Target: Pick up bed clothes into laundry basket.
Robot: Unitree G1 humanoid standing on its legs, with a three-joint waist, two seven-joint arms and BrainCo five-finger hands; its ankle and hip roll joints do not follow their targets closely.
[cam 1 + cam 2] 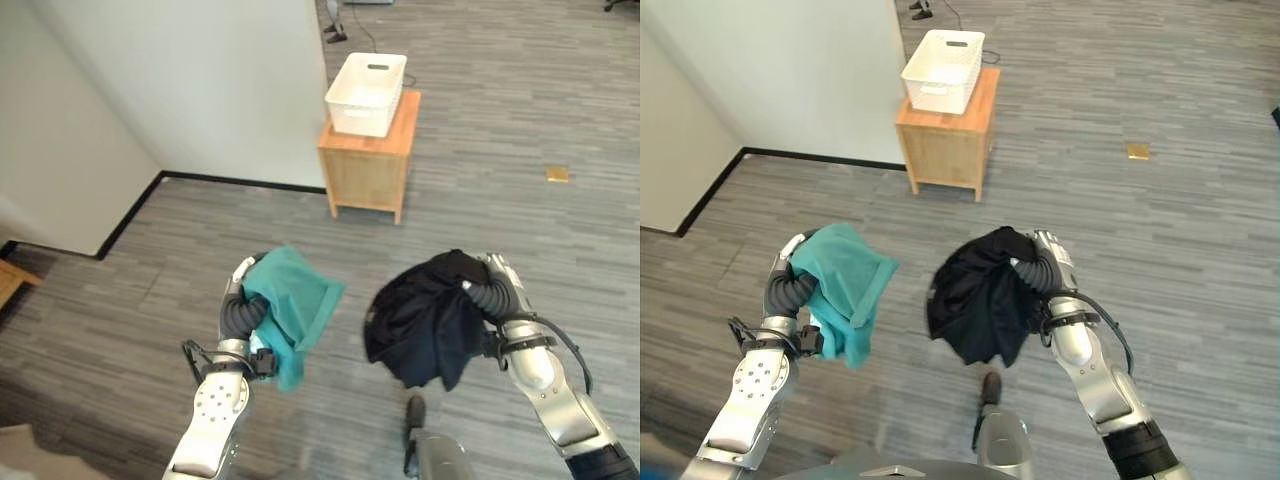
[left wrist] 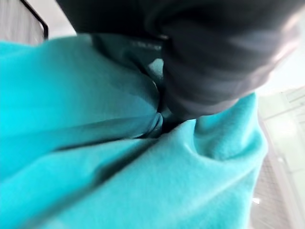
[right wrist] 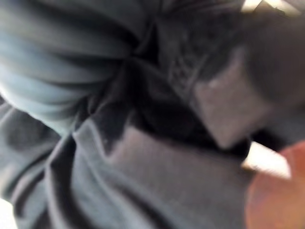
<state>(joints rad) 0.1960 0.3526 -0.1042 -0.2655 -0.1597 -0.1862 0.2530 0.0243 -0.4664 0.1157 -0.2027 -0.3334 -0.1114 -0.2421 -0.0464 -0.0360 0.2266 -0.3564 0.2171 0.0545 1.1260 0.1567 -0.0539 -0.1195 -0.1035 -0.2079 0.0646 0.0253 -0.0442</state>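
Over grey plank floor [image 1: 480,150], teal cloth [image 1: 293,300] and black cloth [image 1: 425,315] hide both hands' fingers.

We count two pieces of clothing: one teal garment [image 1: 293,305] and one black garment [image 1: 425,315]. We count one white laundry basket [image 1: 366,93] and one small wooden cabinet [image 1: 370,160]. We see two hands, the left hand [image 1: 243,272] and the right hand [image 1: 497,268], and one small yellowish object [image 1: 557,174] on the floor.
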